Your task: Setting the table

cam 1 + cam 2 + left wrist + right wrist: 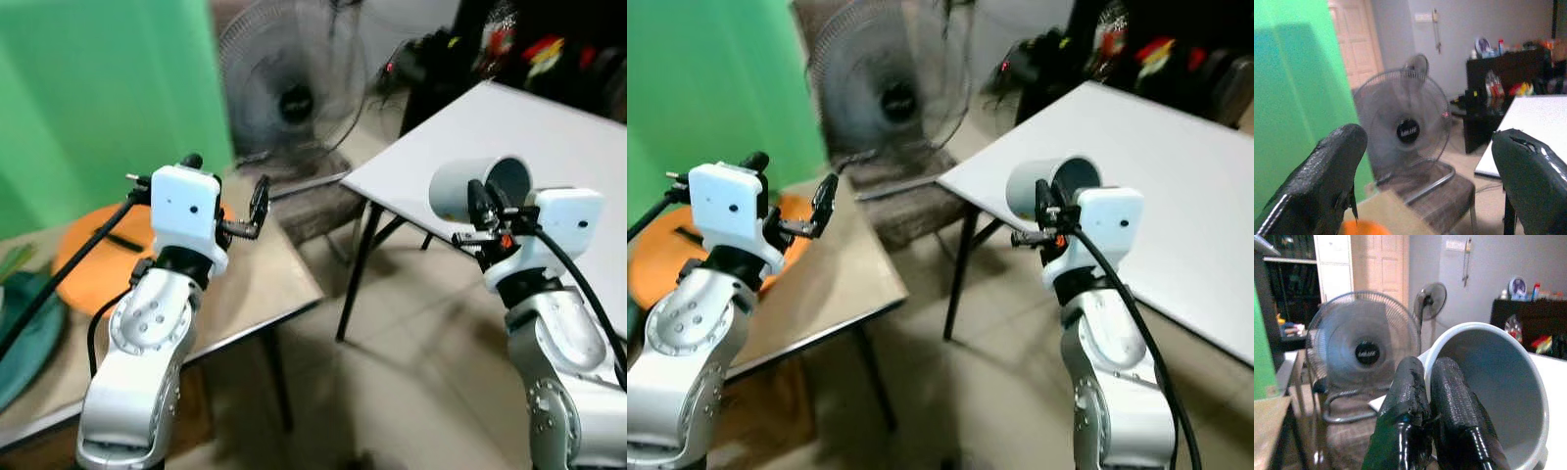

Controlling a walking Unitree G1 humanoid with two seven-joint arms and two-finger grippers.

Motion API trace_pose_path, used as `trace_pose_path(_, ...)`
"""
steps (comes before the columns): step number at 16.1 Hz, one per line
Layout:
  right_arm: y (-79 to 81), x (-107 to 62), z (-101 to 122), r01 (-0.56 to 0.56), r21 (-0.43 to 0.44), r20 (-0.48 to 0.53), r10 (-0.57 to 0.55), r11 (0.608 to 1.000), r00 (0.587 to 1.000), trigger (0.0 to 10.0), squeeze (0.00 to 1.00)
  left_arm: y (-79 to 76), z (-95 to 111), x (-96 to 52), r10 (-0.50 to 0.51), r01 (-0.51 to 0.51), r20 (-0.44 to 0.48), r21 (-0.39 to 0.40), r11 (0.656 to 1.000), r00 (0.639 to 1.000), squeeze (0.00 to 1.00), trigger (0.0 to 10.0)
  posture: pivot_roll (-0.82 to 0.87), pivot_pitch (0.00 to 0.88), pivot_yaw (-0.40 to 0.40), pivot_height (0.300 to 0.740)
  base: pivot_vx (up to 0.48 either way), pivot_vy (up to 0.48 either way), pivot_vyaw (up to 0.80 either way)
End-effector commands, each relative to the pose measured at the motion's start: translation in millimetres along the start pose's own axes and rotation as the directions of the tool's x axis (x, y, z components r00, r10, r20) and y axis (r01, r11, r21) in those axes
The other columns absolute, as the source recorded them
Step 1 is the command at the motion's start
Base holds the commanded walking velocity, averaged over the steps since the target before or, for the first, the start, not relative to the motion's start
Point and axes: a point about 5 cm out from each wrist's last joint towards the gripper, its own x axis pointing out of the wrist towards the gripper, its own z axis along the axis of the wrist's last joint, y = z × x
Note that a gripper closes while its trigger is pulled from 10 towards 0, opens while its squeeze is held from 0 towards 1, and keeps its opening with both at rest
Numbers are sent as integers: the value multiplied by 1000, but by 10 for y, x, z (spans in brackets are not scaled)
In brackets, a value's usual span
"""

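Observation:
My right gripper (pixel 481 203) is shut on the rim of a grey cup (pixel 458 186), one finger inside it and one outside. The cup lies tilted on its side with its mouth (pixel 1498 396) facing to my right, held over the near corner of the white table (pixel 519 127). My left gripper (pixel 226 181) stands open and empty above the beige table (pixel 265 279). It is just right of an orange plate (pixel 86 247). In the left wrist view its two black fingers (pixel 1334 166) are spread wide apart.
A standing fan (pixel 292 90) and a brown chair (pixel 315 204) stand behind the gap between the two tables. A dark green dish (pixel 24 338) lies at the beige table's left end. A green screen (pixel 98 88) backs it. Dark cluttered furniture (pixel 549 49) stands behind the white table.

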Motion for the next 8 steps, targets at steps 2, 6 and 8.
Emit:
trace_pose_path(2, 20, 7, 59, 2, -7, 15, -2, 1000, 1000, 10000, 0, -26, -4, -1, -3, 3, -5, -16, 1000, 1000, 0, 10000, -74, 11, 5, 740, 0, 0, -788)
trace_pose_path(6, 19, 25, 44, 10, -26, 1, -10, 1000, 1000, 10000, 0, -32, -93, -32, 15, -15, -25, -11, 1000, 1000, 0, 10000, -73, 17, 2, 740, 0, 0, -788)
trace_pose_path(8, 3, 38, -5, 33, -52, -31, -35, 998, 999, 10000, 0, -34, -146, -44, 45, -46, -34, -36, 998, 998, 0, 10000, -72, 19, 0, 740, 0, 0, -788)
